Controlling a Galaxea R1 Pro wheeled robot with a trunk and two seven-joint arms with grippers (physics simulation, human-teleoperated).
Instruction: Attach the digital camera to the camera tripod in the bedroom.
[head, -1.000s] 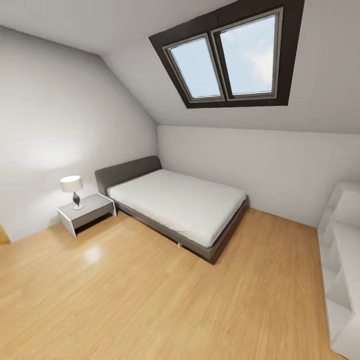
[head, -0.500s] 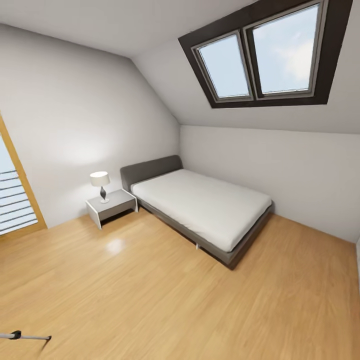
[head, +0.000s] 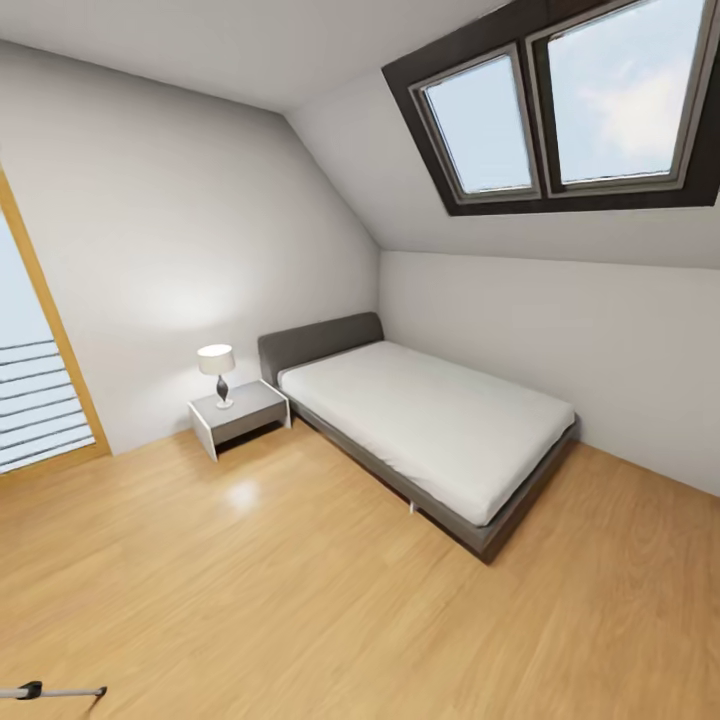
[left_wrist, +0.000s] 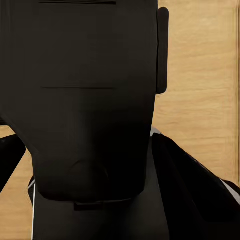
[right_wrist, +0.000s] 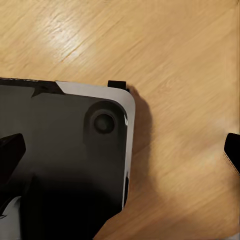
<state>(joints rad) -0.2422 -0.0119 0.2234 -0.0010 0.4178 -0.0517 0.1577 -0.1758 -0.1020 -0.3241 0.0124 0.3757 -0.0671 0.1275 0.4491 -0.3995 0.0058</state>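
Head view takes in the bedroom: a light wood plank floor (head: 330, 610), pale grey walls, and a sloped ceiling with a dark-framed skylight (head: 585, 110) at about 1 o'clock. A grey bed (head: 430, 425) with a white mattress lies right of centre, its headboard against the far wall. Just beside it, at about 9 o'clock from centre, a white nightstand (head: 240, 415) carries a small lamp (head: 217, 372) with a white shade. At the 9 o'clock edge, a wood-framed opening with horizontal slats (head: 40, 405) shows. At 7 o'clock, in the bottom corner, one silver leg of the camera tripod (head: 55, 691) with its black joint and foot lies low over the floor.

In the left wrist view a large dark body sits over the wood floor; whether the left end effector is apart or together cannot be told. In the right wrist view the robot's dark base (right_wrist: 65, 155) with its pale rim lies over the floor; black finger tips show at opposite edges, spread wide with bare floor between. No writing can be read.
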